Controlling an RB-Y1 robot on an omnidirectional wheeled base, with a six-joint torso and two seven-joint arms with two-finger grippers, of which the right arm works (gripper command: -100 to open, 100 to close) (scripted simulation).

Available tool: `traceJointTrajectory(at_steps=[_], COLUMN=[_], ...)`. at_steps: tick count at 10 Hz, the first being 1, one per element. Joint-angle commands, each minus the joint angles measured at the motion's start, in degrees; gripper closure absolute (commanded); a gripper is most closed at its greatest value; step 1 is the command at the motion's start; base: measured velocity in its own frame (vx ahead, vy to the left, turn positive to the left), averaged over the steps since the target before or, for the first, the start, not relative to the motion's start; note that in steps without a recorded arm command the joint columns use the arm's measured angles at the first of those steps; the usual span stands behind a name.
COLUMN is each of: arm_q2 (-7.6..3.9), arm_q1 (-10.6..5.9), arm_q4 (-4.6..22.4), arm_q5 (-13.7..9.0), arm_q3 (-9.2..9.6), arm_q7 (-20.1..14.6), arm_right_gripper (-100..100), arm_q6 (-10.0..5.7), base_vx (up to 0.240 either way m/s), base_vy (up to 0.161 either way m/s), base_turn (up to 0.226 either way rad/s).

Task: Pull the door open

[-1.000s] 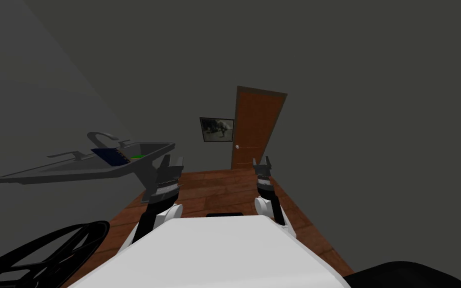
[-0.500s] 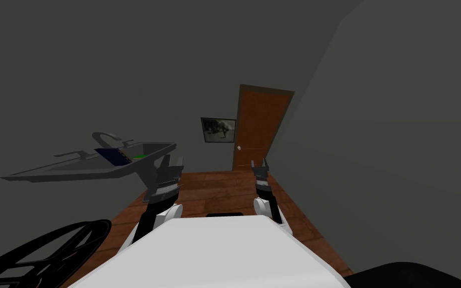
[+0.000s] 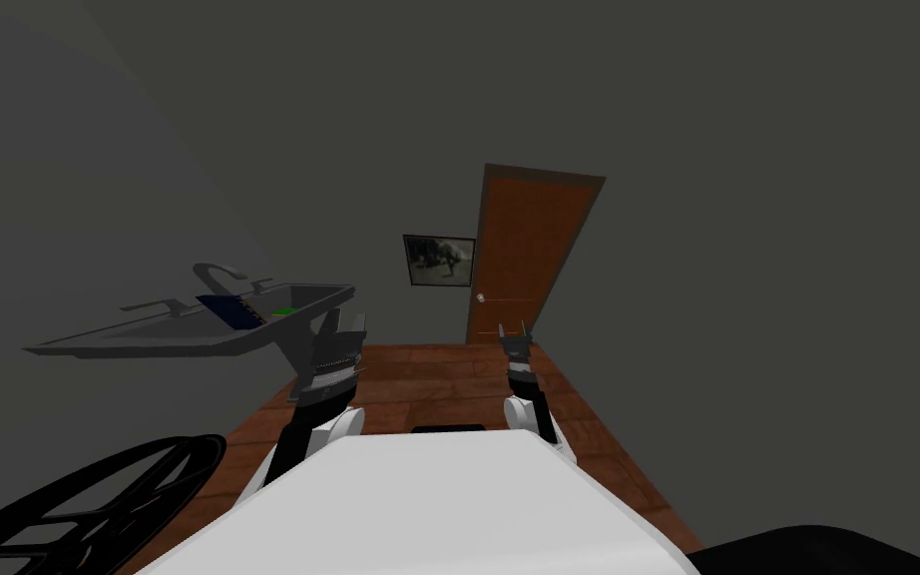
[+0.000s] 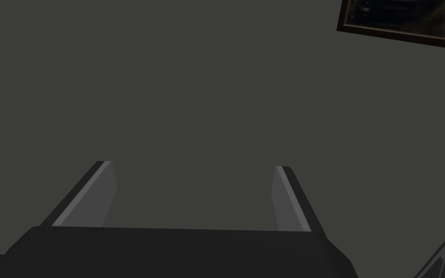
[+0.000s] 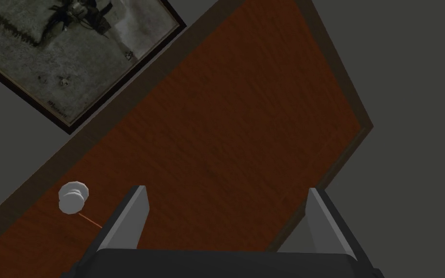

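A reddish-brown wooden door (image 3: 523, 255) in a dark frame stands shut at the far end of the room, also facing me in the right wrist view as the door (image 5: 226, 125). Its small white round knob (image 3: 480, 297) sits on the door's left edge, and the knob (image 5: 74, 197) lies just outside the right gripper's finger. My right gripper (image 3: 512, 329) is open, held up in front of the door and still apart from it; right gripper (image 5: 226, 212). My left gripper (image 3: 341, 321) is open beside the sink, empty; left gripper (image 4: 192, 198).
A grey sink counter (image 3: 189, 334) with a faucet juts from the left wall near my left arm. A framed dark picture (image 3: 439, 260) hangs left of the door. Brown wooden floor (image 3: 428, 379) runs up to the door. A black wire object (image 3: 79, 504) lies at lower left.
My view has shifted, so the door now looks slightly larger and further right. My right arm has stretched forward toward the door. The left arm has stayed put.
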Motion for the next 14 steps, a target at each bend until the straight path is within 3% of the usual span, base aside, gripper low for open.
traceJointTrajectory(at_steps=[1,14], arm_q2=[-0.45,-3.78], arm_q1=[-0.19,-3.67], arm_q4=[1.51,17.33], arm_q5=[-1.14,-10.57], arm_q3=[0.37,3.50], arm_q7=[-1.64,-14.71], arm_right_gripper=[-100,-100], arm_q6=[-0.45,-5.40], base_vx=[0.103,0.095], base_vy=[-0.029,-0.031], base_turn=[0.086,0.082])
